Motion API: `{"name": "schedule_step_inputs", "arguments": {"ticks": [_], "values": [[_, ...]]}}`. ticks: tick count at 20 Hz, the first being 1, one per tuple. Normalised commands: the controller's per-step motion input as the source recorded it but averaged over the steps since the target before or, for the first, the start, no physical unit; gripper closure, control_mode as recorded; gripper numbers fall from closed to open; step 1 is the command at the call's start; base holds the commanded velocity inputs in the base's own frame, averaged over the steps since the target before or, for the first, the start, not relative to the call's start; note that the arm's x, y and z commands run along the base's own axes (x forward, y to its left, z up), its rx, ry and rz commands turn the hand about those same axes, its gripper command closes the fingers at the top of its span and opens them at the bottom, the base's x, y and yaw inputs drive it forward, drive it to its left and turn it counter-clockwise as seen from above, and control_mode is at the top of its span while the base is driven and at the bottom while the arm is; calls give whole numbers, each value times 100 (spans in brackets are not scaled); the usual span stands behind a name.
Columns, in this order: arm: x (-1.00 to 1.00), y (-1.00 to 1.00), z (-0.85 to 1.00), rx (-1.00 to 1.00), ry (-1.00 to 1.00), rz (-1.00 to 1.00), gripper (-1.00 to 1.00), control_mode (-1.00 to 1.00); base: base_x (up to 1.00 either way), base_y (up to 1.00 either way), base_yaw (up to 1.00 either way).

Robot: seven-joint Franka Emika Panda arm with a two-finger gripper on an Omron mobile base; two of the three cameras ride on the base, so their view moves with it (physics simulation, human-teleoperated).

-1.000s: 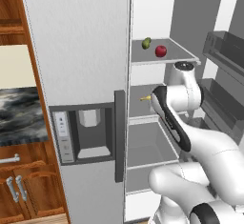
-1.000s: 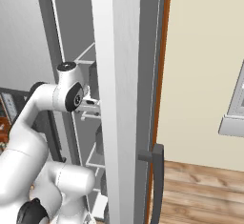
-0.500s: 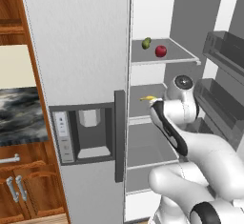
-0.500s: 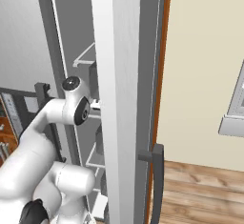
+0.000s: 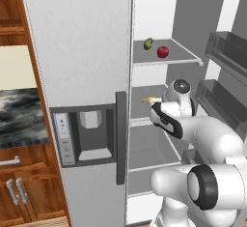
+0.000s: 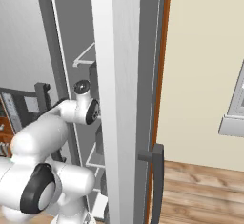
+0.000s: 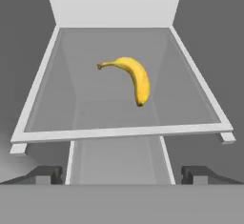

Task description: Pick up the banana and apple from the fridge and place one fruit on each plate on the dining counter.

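Rendered home kitchen, open fridge [image 5: 91, 52], wooden cabinets [image 5: 19, 192], marble counter [image 5: 21, 117]

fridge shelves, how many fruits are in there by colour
yellow: 1, the banana on the middle shelf
red: 1, the apple on the upper shelf
green: 1, the oval green fruit beside the apple
total: 3

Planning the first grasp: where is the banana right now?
In the hand view the banana lies alone on a grey fridge shelf, ahead of the open gripper; in the left base view it is one shelf below the apple.
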Motion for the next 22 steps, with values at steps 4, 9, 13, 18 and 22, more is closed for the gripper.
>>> {"name": "schedule_step_inputs", "arguments": {"ticks": [4, 9, 13, 18, 22], "values": [[49, -17, 0, 0, 11, 0, -100, -100, 0, 0, 0], [25, -10, -15, 0, 11, 0, -100, -100, 0, 0, 0], [9, -7, -55, 0, 2, 0, -100, -100, 0, 0, 0], [22, -4, -5, 0, 0, 0, -100, -100, 0, 0, 0], [21, -22, 0, 0, 0, 0, -100, -100, 0, 0, 0]]}}
